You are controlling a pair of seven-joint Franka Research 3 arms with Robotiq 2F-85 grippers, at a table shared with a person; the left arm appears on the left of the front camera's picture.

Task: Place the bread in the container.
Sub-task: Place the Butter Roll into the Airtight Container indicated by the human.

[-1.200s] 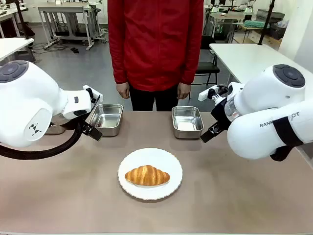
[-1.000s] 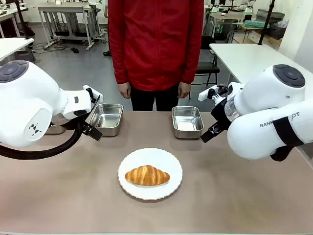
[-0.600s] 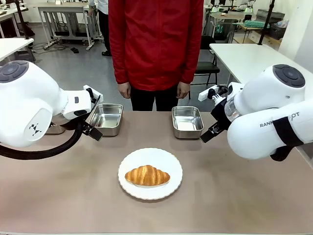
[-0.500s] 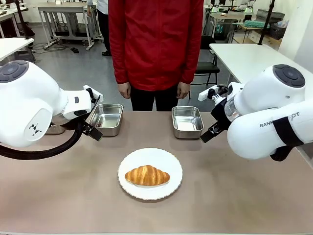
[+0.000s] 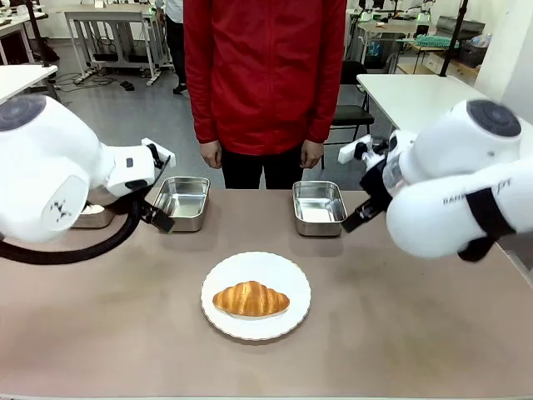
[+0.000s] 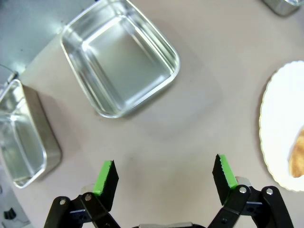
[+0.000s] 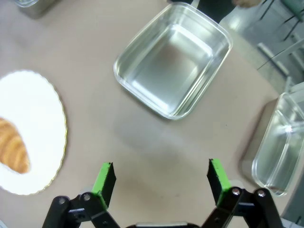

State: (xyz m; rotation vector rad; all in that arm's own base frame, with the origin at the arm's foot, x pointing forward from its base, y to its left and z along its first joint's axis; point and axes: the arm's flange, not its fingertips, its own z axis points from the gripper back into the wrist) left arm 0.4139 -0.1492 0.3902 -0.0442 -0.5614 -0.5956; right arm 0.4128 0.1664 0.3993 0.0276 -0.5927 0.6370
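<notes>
The bread, a golden-brown croissant (image 5: 250, 298), lies on a round white plate (image 5: 266, 268) at the table's middle front. Two steel containers stand beyond it, one at the left (image 5: 181, 202) and one at the right (image 5: 319, 207). My left gripper (image 6: 165, 178) hangs open over bare table, with the left container (image 6: 121, 61) ahead of it and the plate (image 6: 280, 137) and croissant tip (image 6: 298, 154) at the side. My right gripper (image 7: 161, 176) is open too, short of the right container (image 7: 173, 61), with the croissant (image 7: 13, 145) off to one side.
A person in a red top stands at the far edge, hands (image 5: 210, 154) hanging at the sides. Another steel pan (image 6: 21, 135) sits outside the left container, and one more (image 7: 278, 147) outside the right. Bare tabletop surrounds the plate.
Both arms have shifted slightly, lifting a little. The croissant, plate and pans have not moved.
</notes>
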